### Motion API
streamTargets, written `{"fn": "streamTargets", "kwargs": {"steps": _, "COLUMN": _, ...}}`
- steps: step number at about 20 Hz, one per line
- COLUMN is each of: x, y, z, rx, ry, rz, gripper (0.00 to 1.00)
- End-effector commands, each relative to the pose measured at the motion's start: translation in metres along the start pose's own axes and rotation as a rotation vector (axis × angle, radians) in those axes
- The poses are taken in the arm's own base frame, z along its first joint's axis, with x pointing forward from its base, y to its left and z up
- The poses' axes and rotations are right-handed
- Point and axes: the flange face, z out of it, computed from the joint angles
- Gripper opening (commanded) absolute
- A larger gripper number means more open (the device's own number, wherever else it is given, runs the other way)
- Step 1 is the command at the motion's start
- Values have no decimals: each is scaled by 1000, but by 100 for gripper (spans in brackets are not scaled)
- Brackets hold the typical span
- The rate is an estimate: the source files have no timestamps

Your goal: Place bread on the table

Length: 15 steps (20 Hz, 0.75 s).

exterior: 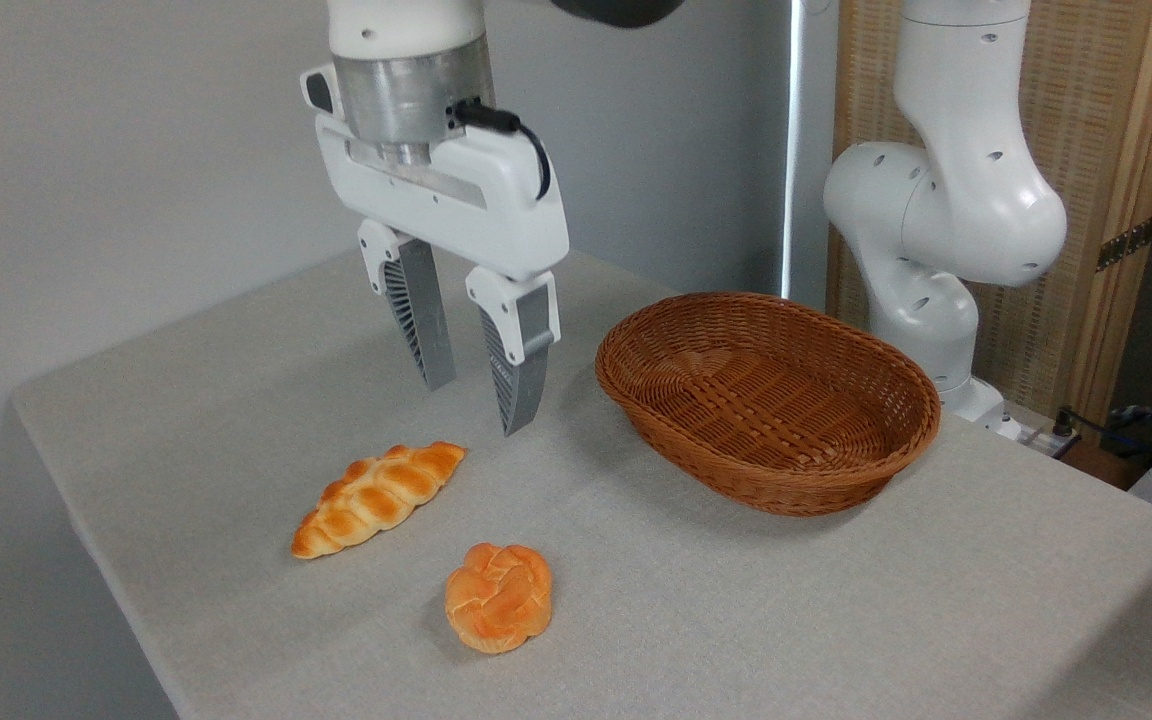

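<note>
Nearest the camera, in front of the basket and off to its left, the bun sits flat on the table, knotted top up, touching nothing. Just behind it, further left of the basket, lies the loaf, also on the cloth and apart from the bun. Above and behind the loaf, left of the basket's rim, hangs my gripper, jaws spread and empty, tips clear of the cloth. The basket itself looks empty. So I judge the bread is still outside the basket and my step is to take hold of a piece cleanly. To do that well I should come straight down from above, not sweep sideways: the loaf is just below my tips and a low pass could nudge it, or roll the bun toward the near edge. I'd keep the jaws apart, line up above one piece, then lower them around it.
</note>
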Motion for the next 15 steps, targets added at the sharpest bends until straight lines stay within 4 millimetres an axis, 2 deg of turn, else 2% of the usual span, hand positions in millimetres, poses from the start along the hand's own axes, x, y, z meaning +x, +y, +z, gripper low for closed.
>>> {"fn": "streamTargets", "kwargs": {"steps": 1, "x": 8, "y": 12, "z": -3, "rx": 16, "ry": -30, "rz": -10, "gripper": 100}}
{"fn": "streamTargets", "kwargs": {"steps": 15, "x": 11, "y": 15, "z": 0, "rx": 31, "ry": -49, "rz": -3, "gripper": 100}}
